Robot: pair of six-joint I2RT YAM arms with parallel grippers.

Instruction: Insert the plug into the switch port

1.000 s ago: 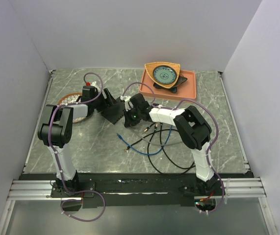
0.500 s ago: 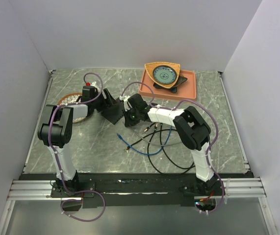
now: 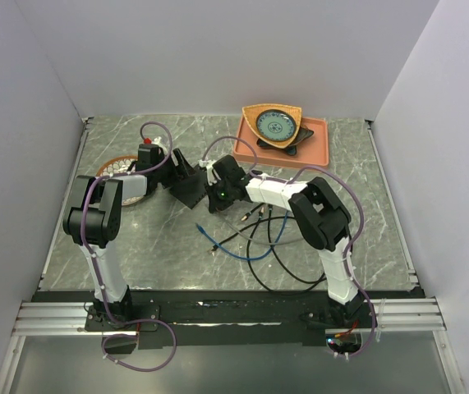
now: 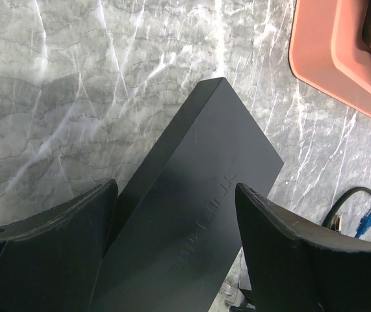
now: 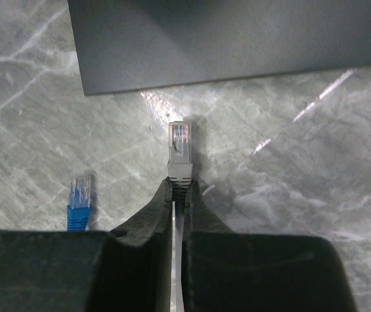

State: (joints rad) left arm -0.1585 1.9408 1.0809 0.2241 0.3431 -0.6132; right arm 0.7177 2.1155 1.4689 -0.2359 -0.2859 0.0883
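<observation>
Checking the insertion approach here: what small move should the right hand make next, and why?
Probably ease the right hand straight forward a little. It pinches the plug, whose tip points at the black box with bare table between them. No port opening shows on that face in the wrist view, so I would advance slowly and check alignment.

The small clear plug (image 5: 179, 146) has a grey end and is pinched in the right tool (image 5: 178, 185). Its tip points at the flat black box (image 5: 224, 39), just short of the box's edge. The box's port cannot be seen.
</observation>
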